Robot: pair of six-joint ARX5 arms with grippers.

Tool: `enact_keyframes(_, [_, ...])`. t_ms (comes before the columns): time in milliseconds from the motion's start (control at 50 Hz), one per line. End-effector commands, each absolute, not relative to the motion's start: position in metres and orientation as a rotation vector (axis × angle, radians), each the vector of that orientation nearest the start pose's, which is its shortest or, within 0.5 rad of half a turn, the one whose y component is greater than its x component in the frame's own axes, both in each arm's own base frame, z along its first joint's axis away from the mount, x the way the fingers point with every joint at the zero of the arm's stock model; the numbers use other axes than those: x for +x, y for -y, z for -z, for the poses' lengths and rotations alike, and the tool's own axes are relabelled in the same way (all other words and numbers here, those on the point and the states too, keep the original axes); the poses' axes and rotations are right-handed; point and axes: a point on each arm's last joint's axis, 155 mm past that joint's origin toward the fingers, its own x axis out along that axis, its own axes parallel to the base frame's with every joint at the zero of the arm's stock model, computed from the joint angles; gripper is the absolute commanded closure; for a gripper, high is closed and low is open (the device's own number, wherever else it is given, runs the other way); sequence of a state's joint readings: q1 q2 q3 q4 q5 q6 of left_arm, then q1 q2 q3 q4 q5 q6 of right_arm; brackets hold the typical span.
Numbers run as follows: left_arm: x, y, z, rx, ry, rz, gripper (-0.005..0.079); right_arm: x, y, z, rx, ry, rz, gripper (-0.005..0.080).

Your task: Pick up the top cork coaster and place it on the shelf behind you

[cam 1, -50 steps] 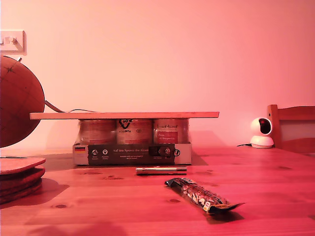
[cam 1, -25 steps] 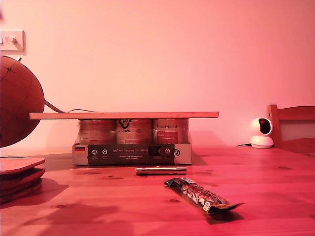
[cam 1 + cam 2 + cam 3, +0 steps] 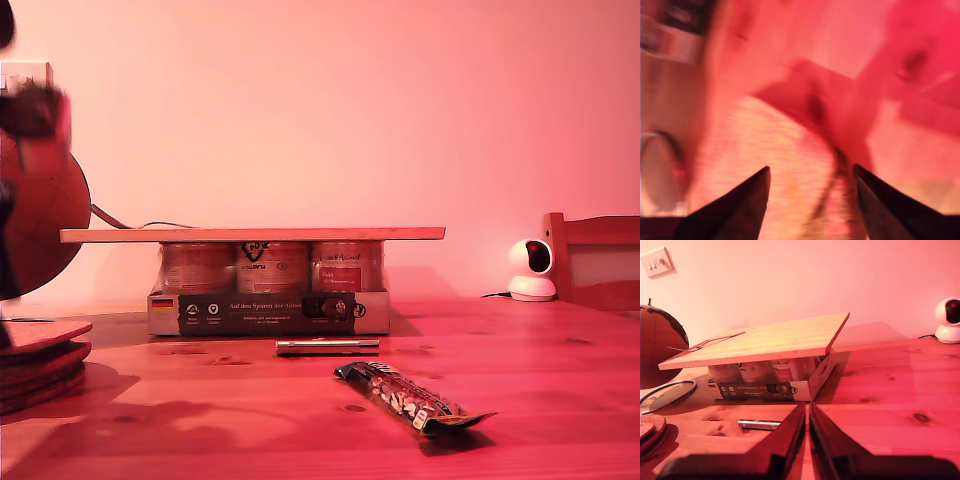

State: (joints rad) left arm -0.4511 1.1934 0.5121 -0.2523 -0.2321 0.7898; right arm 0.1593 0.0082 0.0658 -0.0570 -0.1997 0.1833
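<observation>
While the first wrist view is smeared with blur, my first gripper (image 3: 810, 200) shows its two dark fingers spread wide apart with nothing between them; what lies beneath it I cannot make out for sure. At the exterior view's left edge a blurred dark arm (image 3: 30, 110) hangs in front of the globe (image 3: 45, 215), above the stack of cork discs. The top cork coaster (image 3: 40, 333) lies on that stack at the exterior view's lower left, on the table (image 3: 250, 420), untouched. My second gripper (image 3: 807, 440) has its fingers pressed nearly together, holding nothing, and looks across the table toward the shelf (image 3: 765, 340). The shelf rests flat on the pack of glass jars (image 3: 268, 285), overhanging it on both sides. A small metal rod (image 3: 327, 346) lies just in front of the pack, and a wrapped snack bar (image 3: 410, 398) lies nearer the camera.
</observation>
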Motion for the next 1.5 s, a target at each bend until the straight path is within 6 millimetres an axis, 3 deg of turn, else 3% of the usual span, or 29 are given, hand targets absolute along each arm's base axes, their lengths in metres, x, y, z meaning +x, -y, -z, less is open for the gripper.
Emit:
enact_keyframes(0, [0.288, 0.091, -0.035, 1.058, -0.779, 0.548, 0.0279, 0.235, -0.075, -0.187, 0.183, -0.013, -0.362, 0.0764])
enact_keyframes(320, [0.300, 0.089, -0.019, 1.103, -0.795, 0.526, 0.0289, 0.235, -0.075, -0.187, 0.183, -0.013, -0.362, 0.0764])
enact_keyframes(520, [0.302, 0.087, -0.019, 1.112, -0.795, 0.510, 0.0511, 0.235, -0.075, -0.186, 0.183, -0.016, -0.362, 0.0764])
enact_keyframes(660, [0.301, 0.086, -0.018, 1.123, -0.803, 0.508, 0.0540, 0.235, -0.075, -0.184, 0.183, -0.025, -0.361, 0.0764])
enact_keyframes(900, [0.301, 0.079, -0.021, 1.145, -0.814, 0.470, 0.0669, 0.235, -0.075, -0.182, 0.184, -0.033, -0.361, 0.0764])
enact_keyframes(1020, [0.302, 0.081, -0.029, 1.163, -0.793, 0.454, 0.0725, 0.235, -0.075, -0.182, 0.184, -0.033, -0.357, 0.0765])
enact_keyframes(1220, [0.300, 0.091, -0.052, 1.169, -0.736, 0.454, 0.0740, 0.235, -0.074, -0.179, 0.184, -0.043, -0.352, 0.0764])
enact_keyframes(1480, [0.304, 0.100, -0.099, 1.122, -0.615, 0.421, 0.0748, 0.235, -0.074, -0.176, 0.184, -0.058, -0.351, 0.0764])
